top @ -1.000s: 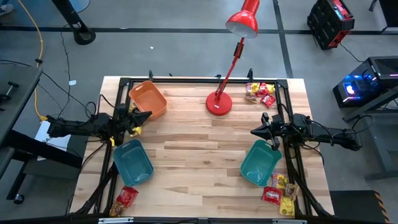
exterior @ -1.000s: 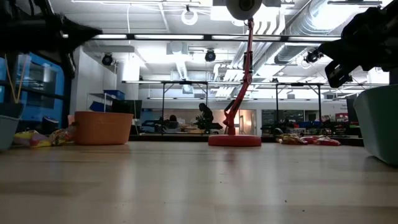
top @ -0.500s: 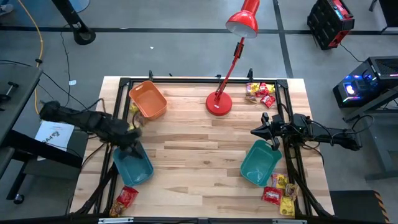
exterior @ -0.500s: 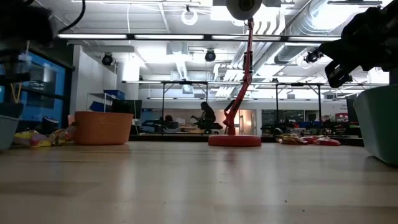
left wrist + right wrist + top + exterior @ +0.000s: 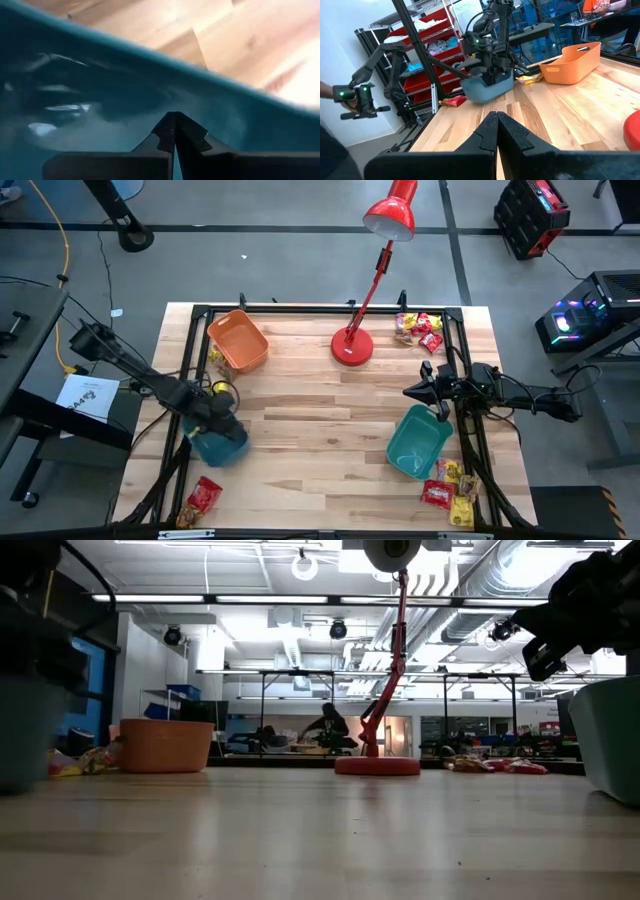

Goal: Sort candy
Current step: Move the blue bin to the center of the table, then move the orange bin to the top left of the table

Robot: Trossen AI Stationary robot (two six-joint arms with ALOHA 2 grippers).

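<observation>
Teal bin (image 5: 218, 445) walls surround the left gripper (image 5: 174, 134) (fingers pressed together, empty); nearest candy (image 5: 202, 499) lies just outside.

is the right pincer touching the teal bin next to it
Cannot tell. In the high view the right pincer sits just beyond the rim of the right teal bin, but from straight above no gap or contact shows plainly.

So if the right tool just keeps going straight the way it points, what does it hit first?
Likely nothing nearby. The right tool points across bare table toward the left tool at its teal bin, which seems to be first in line, though depth is hard to judge.
</observation>
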